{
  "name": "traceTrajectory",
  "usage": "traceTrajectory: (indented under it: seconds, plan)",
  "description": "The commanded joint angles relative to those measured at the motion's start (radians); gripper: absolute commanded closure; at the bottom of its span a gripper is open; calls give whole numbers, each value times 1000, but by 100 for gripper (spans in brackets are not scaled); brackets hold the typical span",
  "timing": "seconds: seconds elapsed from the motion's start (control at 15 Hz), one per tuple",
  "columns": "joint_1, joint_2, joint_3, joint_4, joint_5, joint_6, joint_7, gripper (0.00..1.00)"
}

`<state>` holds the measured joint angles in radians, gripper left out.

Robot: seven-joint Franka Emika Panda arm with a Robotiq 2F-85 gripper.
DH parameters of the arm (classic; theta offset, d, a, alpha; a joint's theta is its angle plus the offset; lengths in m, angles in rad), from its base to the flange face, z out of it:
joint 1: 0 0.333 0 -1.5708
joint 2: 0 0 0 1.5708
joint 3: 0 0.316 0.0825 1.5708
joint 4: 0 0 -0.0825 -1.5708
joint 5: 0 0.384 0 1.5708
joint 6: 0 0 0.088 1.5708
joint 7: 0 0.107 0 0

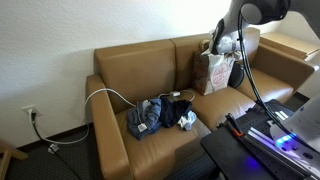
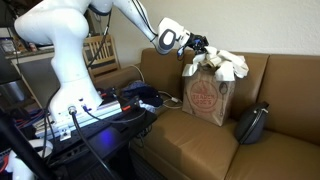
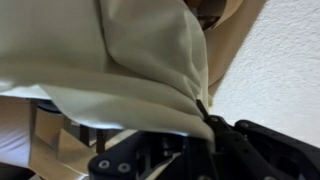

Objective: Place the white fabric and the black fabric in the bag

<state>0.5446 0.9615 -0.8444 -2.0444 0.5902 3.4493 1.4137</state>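
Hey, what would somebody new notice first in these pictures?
The tool, shut on the white fabric, which spills from the top of the tall brown paper bag standing on the tan sofa. One seat over, the black fabric lies heaped with a blue denim garment.

You are facing: tan leather sofa [image 1: 135,68], standing against a pale textured wall [image 1: 50,40]; outlet [image 1: 30,112] sitting low on that wall at far left, black cable [image 1: 42,138] trailing down onto dark floor [image 1: 60,165].

Bag [image 2: 207,100]: matt brown paper; white fabric [image 3: 110,60]: soft cloth; sofa [image 1: 135,68]: smooth, perhaps leather.
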Motion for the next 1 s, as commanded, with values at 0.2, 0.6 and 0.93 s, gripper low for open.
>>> traceTrajectory:
  seconds: [0.2,0.6,0.93]
  plan:
    - [-427,-291,426,-38,-122,-24,-182,43]
    - [-645,-357,667,-38,-238,-38,-153,1]
    - [-634,-355,666,-42,-214,-16,-204,0]
